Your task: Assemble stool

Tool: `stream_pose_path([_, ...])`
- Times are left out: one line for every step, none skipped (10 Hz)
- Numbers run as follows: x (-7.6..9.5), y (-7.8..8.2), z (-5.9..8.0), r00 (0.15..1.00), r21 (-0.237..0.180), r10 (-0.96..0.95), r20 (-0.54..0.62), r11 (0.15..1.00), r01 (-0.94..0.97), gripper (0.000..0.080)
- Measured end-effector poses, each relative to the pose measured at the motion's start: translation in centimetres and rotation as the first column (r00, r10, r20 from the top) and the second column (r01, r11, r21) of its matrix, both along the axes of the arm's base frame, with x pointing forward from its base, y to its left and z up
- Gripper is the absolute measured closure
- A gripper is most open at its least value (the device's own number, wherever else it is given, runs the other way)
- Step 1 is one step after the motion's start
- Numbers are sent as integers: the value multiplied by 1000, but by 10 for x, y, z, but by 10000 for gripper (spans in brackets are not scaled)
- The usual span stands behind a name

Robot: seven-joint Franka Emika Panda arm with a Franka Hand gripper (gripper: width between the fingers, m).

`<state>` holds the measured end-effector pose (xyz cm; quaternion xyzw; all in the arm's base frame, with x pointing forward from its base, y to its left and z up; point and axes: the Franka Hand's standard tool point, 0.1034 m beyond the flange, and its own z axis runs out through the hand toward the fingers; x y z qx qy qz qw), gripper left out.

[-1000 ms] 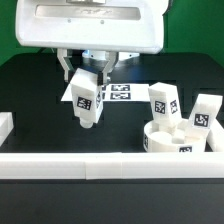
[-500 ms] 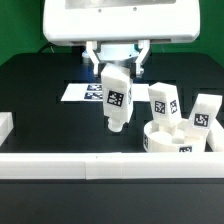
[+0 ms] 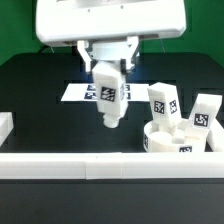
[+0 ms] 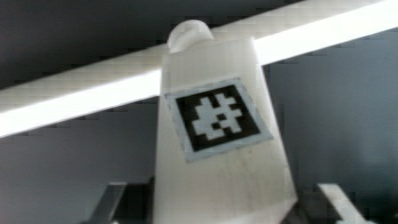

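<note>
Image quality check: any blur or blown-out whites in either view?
Exterior view: soft overall, white seat and rails near clipping, tags readable. Wrist view: held leg and its tag fairly sharp, bright rail behind lacks detail, claw fingers dim at the edges.

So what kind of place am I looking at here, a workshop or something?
Most likely a robotics test bench, not a workshop. A gripper holds a white leg above a black table, the parts carry square tags, and a marker board lies flat on it.

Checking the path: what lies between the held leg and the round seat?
Nothing: in the exterior view, only bare black table separates the held leg in the gripper from the seat.
</note>
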<state>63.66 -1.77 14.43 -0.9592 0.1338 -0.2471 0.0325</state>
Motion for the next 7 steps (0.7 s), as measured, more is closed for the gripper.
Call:
stream_pose_path([5, 9, 4, 999, 1, 9, 48, 1000, -9, 476])
stream_pose_path([6, 21, 6, 998, 25, 14, 68, 1000, -16, 476])
stream_pose_path([7, 29, 8, 998, 57, 1, 61, 998, -4, 476])
stream_pose_path([6, 28, 7, 998, 53, 3, 61, 999, -7, 476])
stream_pose_path([6, 28, 6, 998, 53, 3, 59, 999, -6, 476])
stream_pose_path([2, 20, 3, 998, 28, 22, 61, 999, -24, 476])
stream_pose_path([-7, 7, -4, 999, 40, 1, 50, 999, -3, 476])
